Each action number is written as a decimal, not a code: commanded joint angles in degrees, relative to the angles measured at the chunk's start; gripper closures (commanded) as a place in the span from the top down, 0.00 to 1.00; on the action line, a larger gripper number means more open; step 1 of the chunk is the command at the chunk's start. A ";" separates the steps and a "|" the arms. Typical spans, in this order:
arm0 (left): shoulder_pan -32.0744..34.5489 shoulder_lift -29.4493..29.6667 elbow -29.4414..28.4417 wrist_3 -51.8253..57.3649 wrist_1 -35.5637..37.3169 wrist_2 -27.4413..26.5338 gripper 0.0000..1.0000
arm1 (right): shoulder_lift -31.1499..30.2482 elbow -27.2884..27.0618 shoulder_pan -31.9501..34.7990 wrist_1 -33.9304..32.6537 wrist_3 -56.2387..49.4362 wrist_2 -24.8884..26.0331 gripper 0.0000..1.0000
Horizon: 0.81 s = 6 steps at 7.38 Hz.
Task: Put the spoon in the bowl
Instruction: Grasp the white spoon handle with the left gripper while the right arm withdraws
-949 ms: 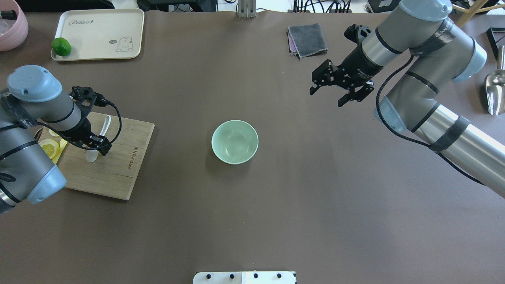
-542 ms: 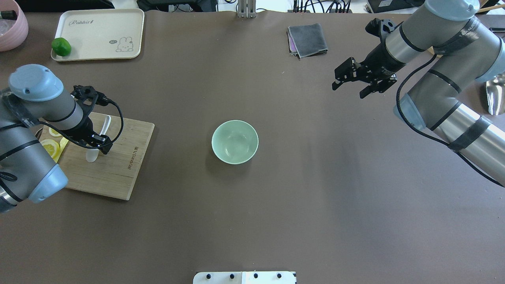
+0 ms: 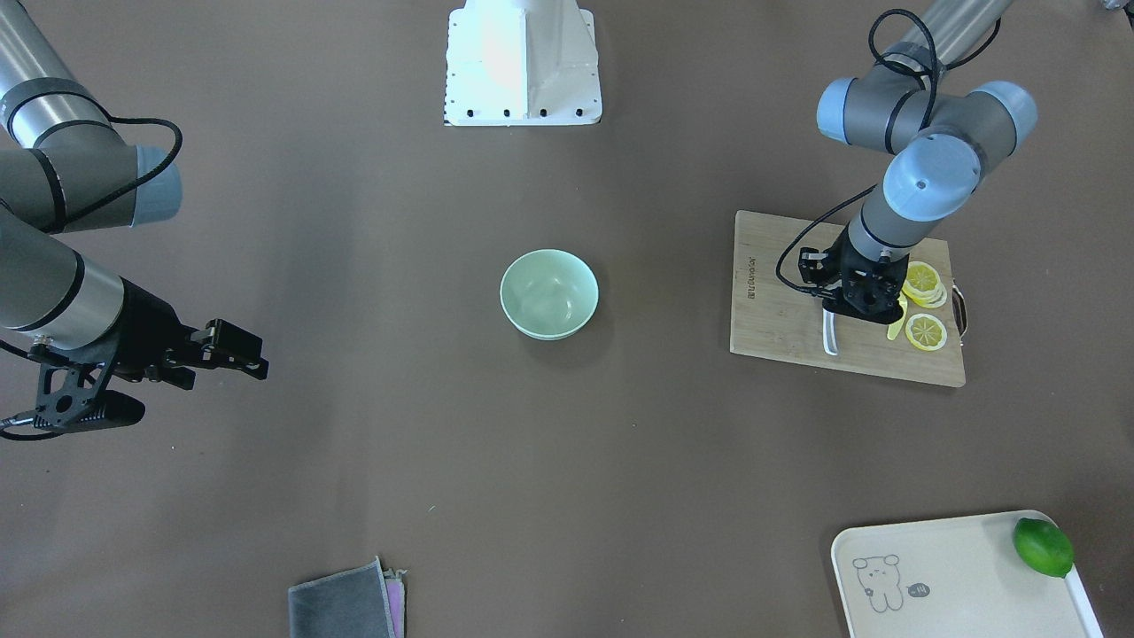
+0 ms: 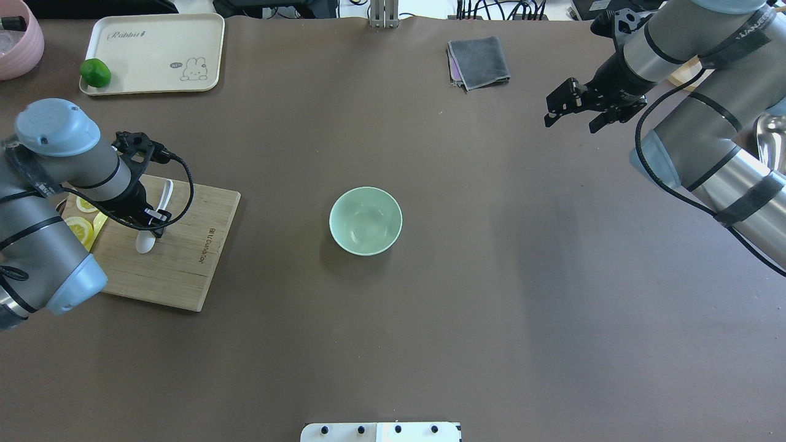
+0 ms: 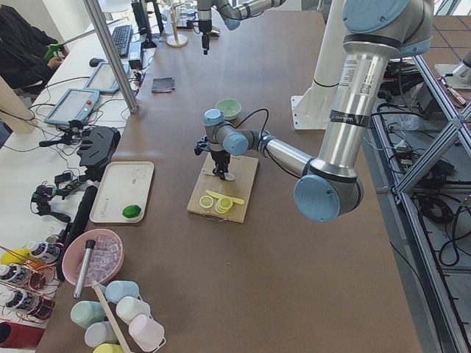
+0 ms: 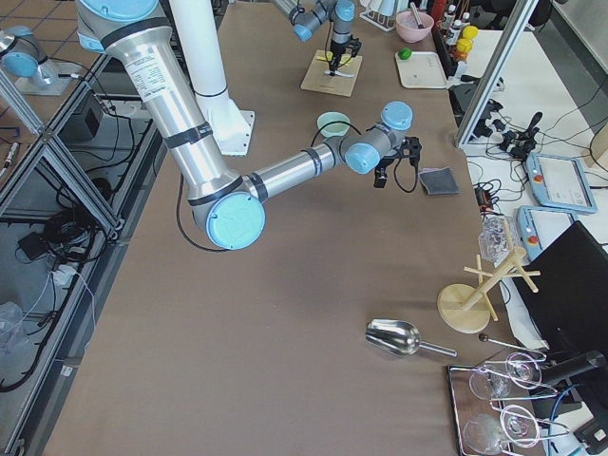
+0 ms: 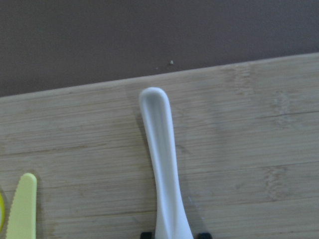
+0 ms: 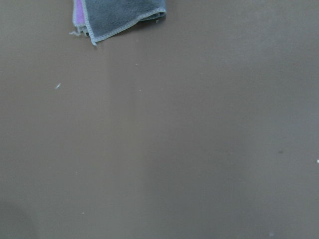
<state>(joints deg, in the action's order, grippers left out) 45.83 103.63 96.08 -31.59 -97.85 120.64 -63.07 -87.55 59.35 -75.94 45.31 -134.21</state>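
You see the spoon point(image 4: 146, 243) on the cutting board point(image 4: 184, 264), outside the bowl point(image 4: 365, 221). The left pincer point(image 4: 155, 224) straddles its handle, grip unclear. The right pincer point(image 4: 570, 126) hangs released. The tray point(image 4: 153, 37) holds a lime point(image 4: 95, 72).

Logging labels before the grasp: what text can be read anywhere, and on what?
"Rabbit": script on the cream rectangular tray.
Burned brand on the rectangular bamboo cutting board: too small to read.
White lettering on the black strap round the right arm: too blurred.
Small badge by the tray's rabbit drawing: unreadable.

spoon point(image 4: 145, 243) on cutting board point(image 4: 184, 267) | bowl point(image 4: 365, 221) right of board, well apart
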 commanded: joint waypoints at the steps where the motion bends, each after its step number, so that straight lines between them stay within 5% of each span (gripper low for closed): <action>1: 1.79 1.13 2.25 -0.05 1.59 4.57 0.00 | 0.05 -7.42 2.25 -22.38 -22.07 7.69 1.00; 3: 2.95 3.31 7.69 -0.23 10.17 5.30 0.00 | -1.00 -12.20 3.22 -37.30 -32.97 13.26 1.00; 6: 2.60 10.52 9.74 -11.95 15.41 5.92 0.00 | -9.68 -12.73 9.10 -38.85 -47.68 13.79 1.00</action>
<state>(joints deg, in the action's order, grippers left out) 48.60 111.31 105.15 -37.21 -83.29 126.35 -69.15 -99.96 66.15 -114.07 1.92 -120.69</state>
